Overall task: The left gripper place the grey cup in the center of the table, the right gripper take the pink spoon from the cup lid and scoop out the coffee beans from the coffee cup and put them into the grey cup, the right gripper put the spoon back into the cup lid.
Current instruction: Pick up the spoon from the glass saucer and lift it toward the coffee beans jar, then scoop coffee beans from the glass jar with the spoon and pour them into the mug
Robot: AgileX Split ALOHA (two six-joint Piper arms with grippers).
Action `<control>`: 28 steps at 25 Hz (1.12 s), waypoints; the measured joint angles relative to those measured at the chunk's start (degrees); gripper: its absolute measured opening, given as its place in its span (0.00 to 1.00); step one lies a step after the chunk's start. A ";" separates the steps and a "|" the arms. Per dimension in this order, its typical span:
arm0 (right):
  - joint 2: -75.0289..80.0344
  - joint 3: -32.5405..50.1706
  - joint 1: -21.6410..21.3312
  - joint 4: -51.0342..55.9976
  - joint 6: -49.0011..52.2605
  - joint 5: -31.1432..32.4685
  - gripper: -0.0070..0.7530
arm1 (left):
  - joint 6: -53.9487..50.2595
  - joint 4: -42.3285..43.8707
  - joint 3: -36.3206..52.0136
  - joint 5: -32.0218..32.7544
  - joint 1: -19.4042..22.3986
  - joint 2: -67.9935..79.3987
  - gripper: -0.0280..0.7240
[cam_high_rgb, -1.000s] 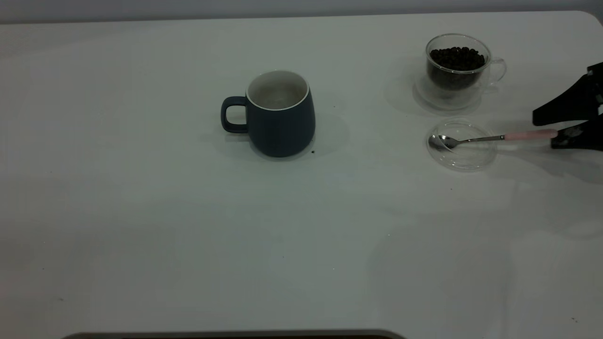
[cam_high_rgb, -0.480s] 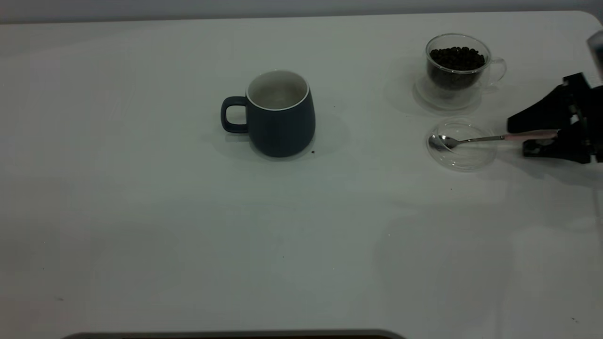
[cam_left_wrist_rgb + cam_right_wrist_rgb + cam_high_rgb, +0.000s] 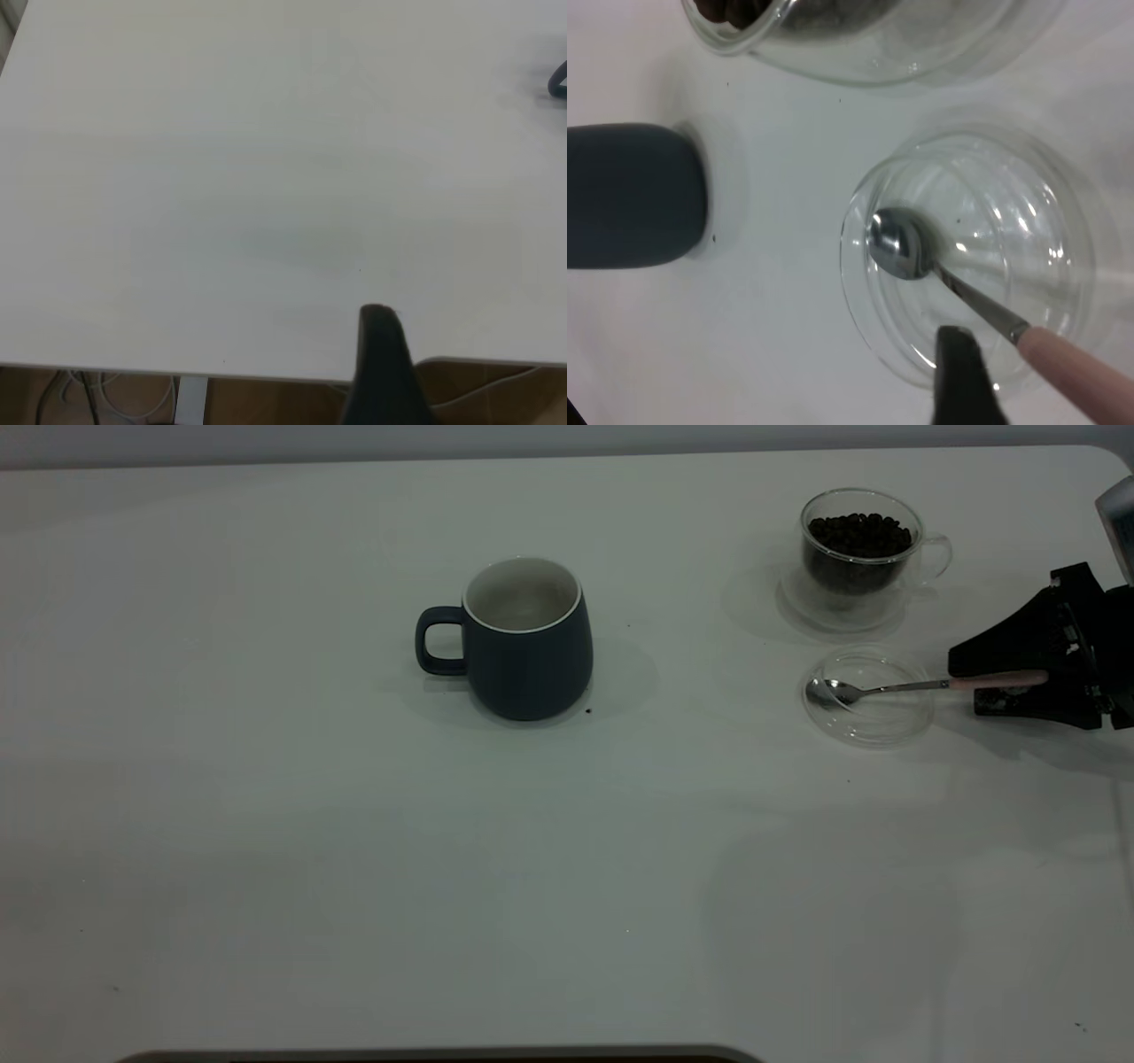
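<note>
Right gripper at the tabletop's right edge, jaws apart, straddling the pink handle of 1 pink spoon; no clamp visible. Spoon bowl rests inside 1 cup lid, stem crossing the rim. Just behind the lid: 1 coffee cup holding the coffee beans. 1 grey cup upright near centre, well apart, handle pointing left. Left gripper: only 1 dark finger in its wrist view, jaw state cannot be told

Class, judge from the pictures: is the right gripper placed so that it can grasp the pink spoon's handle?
Probably yes: the right gripper is open, straddling the pink spoon handle; nothing blocks it.
</note>
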 joint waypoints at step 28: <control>-18.54 -0.97 0.00 -9.63 1.17 11.23 0.13 | 0.00 0.00 0.00 0.00 0.00 0.00 0.79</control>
